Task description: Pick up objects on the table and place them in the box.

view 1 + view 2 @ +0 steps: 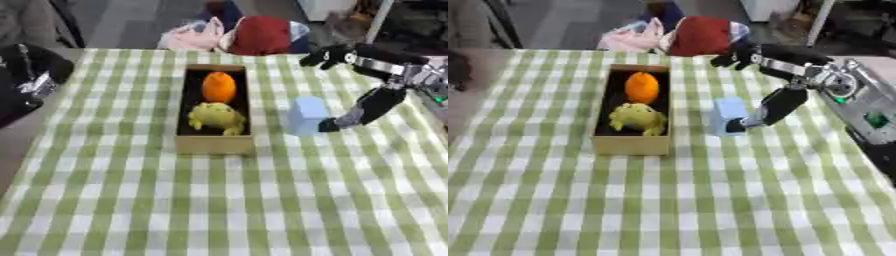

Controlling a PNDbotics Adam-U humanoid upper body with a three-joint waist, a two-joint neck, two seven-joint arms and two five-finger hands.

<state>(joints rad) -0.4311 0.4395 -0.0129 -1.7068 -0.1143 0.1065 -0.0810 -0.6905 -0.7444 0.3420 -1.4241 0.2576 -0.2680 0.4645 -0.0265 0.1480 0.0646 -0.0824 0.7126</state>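
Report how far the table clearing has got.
Done: an orange object and a yellow toy lie in the box. In hand: the right hand reaches for the light blue block beside the box, a fingertip still above it. Left: getting that block into the box.

Blurred views leave the right hand (776, 107) indistinct where its tip nears the pale blue block (730, 114), the yellow lump (217, 117) in the box (214, 145) shapeless, and the right arm cut off at the edge.

Indoor room with grey floor (131, 22), checked tablecloth (219, 200), bags (254, 35) behind.
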